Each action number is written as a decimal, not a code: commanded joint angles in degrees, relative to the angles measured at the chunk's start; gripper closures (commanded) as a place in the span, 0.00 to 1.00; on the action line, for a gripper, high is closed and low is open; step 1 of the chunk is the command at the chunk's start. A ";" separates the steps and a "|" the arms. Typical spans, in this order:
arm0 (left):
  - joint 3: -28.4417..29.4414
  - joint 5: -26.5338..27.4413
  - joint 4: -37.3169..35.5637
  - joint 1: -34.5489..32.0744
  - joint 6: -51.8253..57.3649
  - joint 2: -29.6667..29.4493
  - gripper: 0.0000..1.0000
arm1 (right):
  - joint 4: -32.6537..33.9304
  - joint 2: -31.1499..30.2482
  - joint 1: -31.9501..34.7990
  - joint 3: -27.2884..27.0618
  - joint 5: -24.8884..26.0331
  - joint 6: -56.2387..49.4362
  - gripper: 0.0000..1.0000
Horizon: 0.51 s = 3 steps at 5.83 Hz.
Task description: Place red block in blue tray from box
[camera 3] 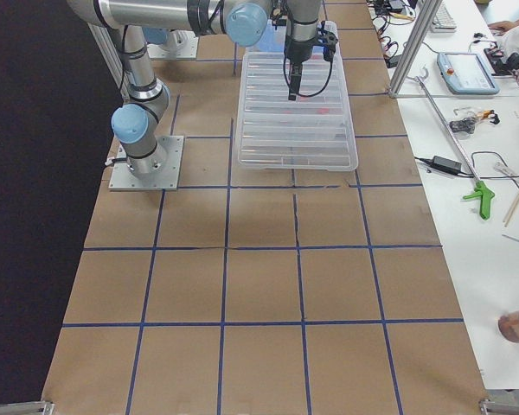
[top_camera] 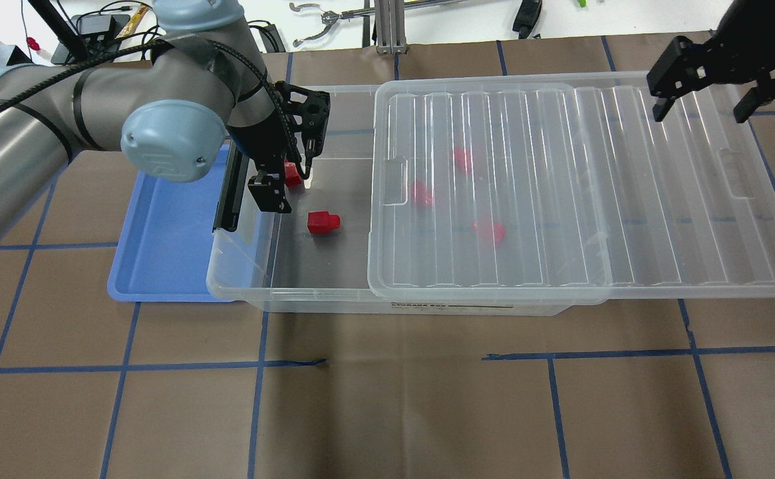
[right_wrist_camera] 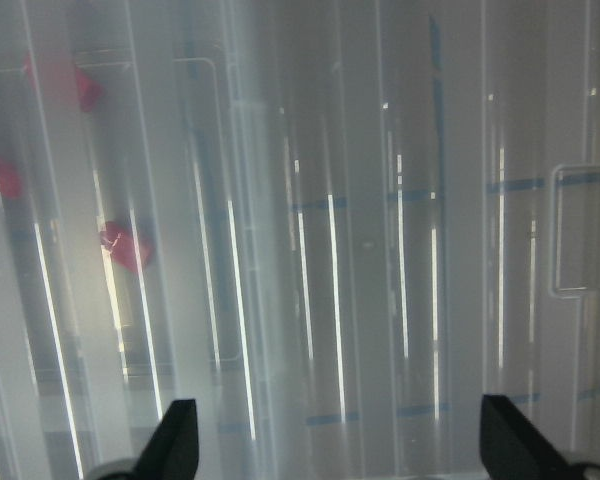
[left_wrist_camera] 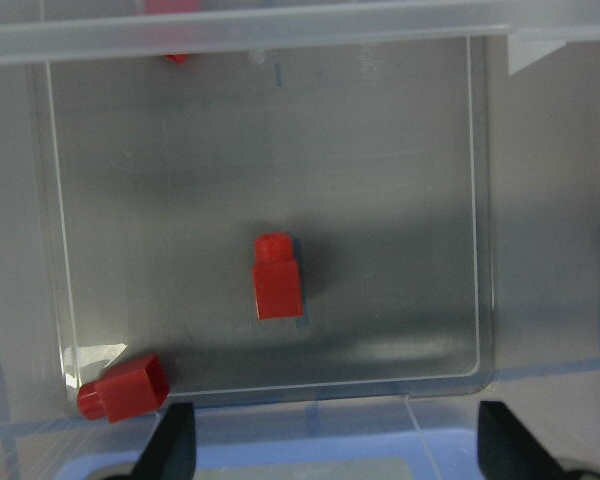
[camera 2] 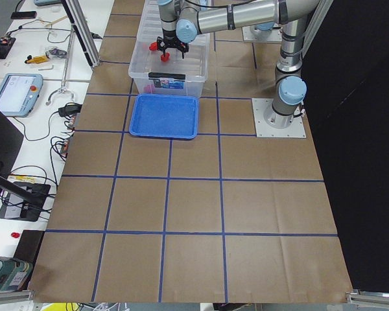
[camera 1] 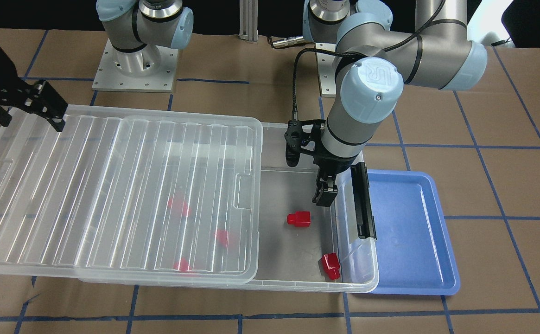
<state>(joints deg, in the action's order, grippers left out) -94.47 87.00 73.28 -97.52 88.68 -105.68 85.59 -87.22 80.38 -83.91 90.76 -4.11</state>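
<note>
The box lies across the table with its ribbed lid slid toward my right, so the end by the blue tray is uncovered. Two red blocks lie on the bare floor there: one near the middle and one in a corner. My left gripper hangs open over this end, above the box wall beside the black latch. In the left wrist view the middle block lies ahead of the spread fingertips. My right gripper is open over the lid's far end.
Three more red blocks show blurred through the lid. The blue tray is tucked partly under the box's latch end and holds nothing. Brown paper with blue tape lines covers the table; cables and tools lie beyond its edges.
</note>
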 commanded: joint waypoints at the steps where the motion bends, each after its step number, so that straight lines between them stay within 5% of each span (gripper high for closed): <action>1: -1.59 0.10 -6.95 -2.13 0.17 -5.03 0.02 | -0.07 -0.49 7.82 0.32 -0.23 7.60 0.00; 3: -4.57 0.72 -14.29 -2.85 0.00 -8.82 0.02 | 0.02 -0.50 13.11 0.24 -0.49 14.21 0.00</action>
<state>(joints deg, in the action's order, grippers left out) -97.71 87.58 61.77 -100.13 88.72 -112.96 85.54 -87.64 91.16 -83.67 90.36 7.68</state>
